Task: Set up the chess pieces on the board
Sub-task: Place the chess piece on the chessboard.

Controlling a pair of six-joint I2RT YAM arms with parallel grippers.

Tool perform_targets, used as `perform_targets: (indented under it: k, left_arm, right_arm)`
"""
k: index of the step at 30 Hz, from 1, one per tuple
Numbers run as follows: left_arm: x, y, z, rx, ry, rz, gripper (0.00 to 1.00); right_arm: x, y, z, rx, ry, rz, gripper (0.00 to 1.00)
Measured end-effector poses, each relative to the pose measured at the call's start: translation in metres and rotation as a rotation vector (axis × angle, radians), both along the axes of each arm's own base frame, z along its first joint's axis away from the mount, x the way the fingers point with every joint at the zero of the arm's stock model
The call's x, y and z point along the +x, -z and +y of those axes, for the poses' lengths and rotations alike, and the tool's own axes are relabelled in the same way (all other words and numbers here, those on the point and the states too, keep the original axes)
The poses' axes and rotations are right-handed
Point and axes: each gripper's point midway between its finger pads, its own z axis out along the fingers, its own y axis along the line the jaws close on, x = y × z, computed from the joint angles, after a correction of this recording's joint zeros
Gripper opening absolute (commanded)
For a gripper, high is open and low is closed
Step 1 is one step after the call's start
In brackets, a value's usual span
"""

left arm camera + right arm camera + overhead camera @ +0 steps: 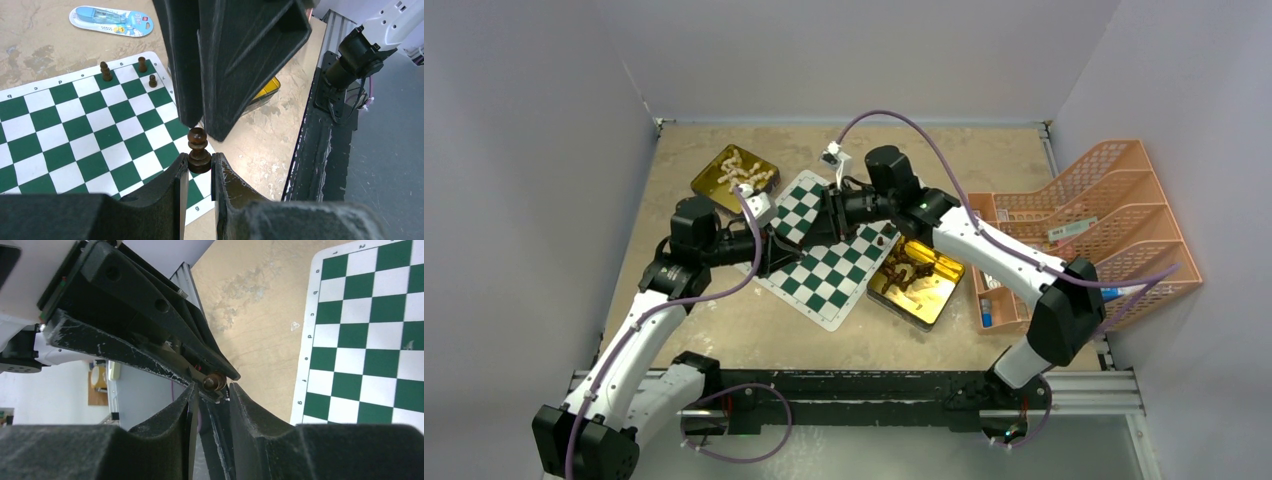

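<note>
Two arms meet over the board [819,275]; this reads as a hand-over in mid-air.

Left gripper [200,159]: jaws shut on the foot of a dark pawn [198,144]. The pawn is tipped on its side, held in the air above the board's edge, touching no square.

Right gripper [212,386]: faces it from the other side, jaws narrow, one finger each side of the pawn's round head. Cannot tell whether they press it or only flank it.

Judgement: setup barely begun. Three dark pieces [142,64] stand at the board's right corner; most pieces lie in the tins.

Next move calls for the right jaws firm on the head before the left jaws let go. Then a turn upright and a straight lowering onto a square beside those three, clear of them. They look small and easy to tip.

Materials, left to right:
- Gold tin [711,186]: shiny metal, rectangular, heaped with cream pieces [742,170].
- Fingers [165,195]: matt black, scuffed at the tips.
- Pawn: glossy brown, a ball on a flared foot.
- Board: thin flat mat, green and white checks, lettered white border.
- Second gold tin [938,292]: holds dark pieces [904,272].
- Orange mesh rack [1114,190], far right.
- Desk [724,320]: mottled tan.
</note>
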Motion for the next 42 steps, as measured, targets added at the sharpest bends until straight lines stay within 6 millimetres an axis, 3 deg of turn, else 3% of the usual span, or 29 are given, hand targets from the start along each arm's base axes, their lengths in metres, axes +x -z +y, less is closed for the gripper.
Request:
perform_targets:
  k: [8, 15, 25, 33, 42]
  left_arm:
    - [-0.002, 0.006, 0.001, 0.007, -0.001, 0.018, 0.00]
    - [-0.002, 0.008, 0.001, 0.008, 0.000, 0.020, 0.00]
    - [-0.002, 0.007, 0.001, 0.013, 0.002, 0.004, 0.00]
    - [-0.003, 0.009, 0.002, 0.017, 0.002, 0.014, 0.00]
    - [-0.004, 0.012, 0.002, 0.025, 0.003, 0.020, 0.00]
  right_arm:
    - [-0.005, 0.016, 0.013, -0.022, -0.035, 0.036, 0.25]
    - [-0.005, 0.017, 0.015, -0.023, -0.036, 0.035, 0.29]
    - [-0.002, 0.009, 0.017, -0.015, -0.028, 0.016, 0.12]
    - [-0.003, 0.013, 0.015, -0.029, -0.044, 0.003, 0.22]
    - [-0.007, 0.020, 0.010, -0.059, -0.068, -0.013, 0.01]
